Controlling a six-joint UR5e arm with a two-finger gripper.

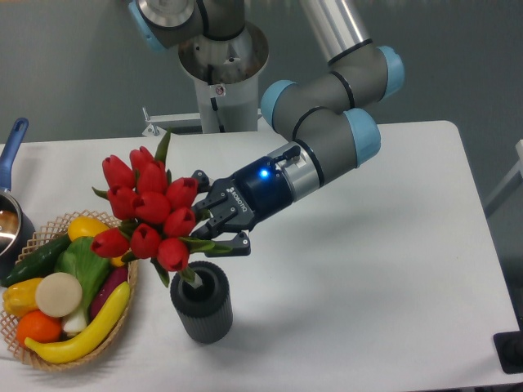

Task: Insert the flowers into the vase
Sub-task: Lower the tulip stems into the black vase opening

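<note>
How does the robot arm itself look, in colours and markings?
The arm has silver-grey tube links and dark grey joints with light blue end caps. The gripper is black with small white lettering, reading ROBOTIQ, and a blue light glows at its wrist.
</note>
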